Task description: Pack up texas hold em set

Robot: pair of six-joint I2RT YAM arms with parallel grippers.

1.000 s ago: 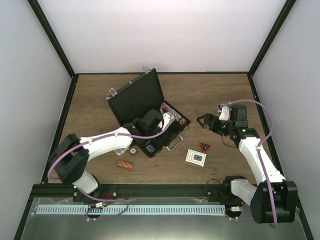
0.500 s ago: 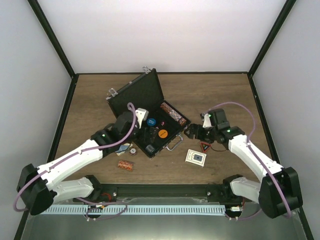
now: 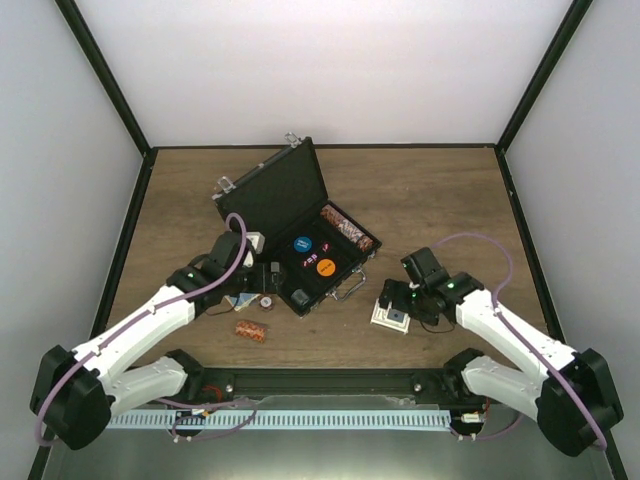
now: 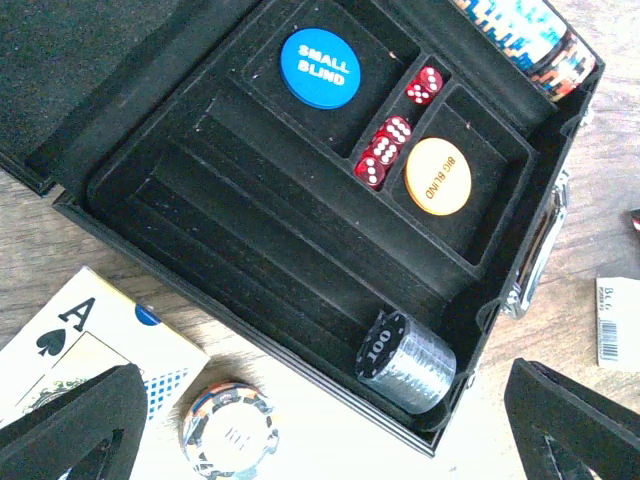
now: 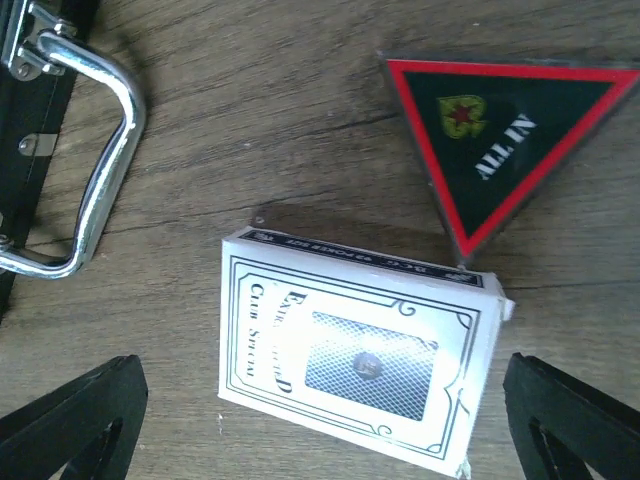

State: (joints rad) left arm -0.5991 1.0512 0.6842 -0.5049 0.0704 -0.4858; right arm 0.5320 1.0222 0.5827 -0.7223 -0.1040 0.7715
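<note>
Wood worktop (image 3: 440, 190): your L gripper (image 4: 320, 430) hangs over the open case (image 4: 250, 210), R gripper (image 5: 320, 425) over a card deck (image 5: 355, 350); both jaws spread wide.

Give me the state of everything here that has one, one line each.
case: open, lid tipped back
left gripper: open, holding nothing
right gripper: open, above the boxed deck
boxed deck: flat on table, outside case
triangle: on table, outside case
blue disc: seated in case
orange disc: seated in case
black chip stack: on its side in case
brown-red chip stack: on table, outside case
</note>
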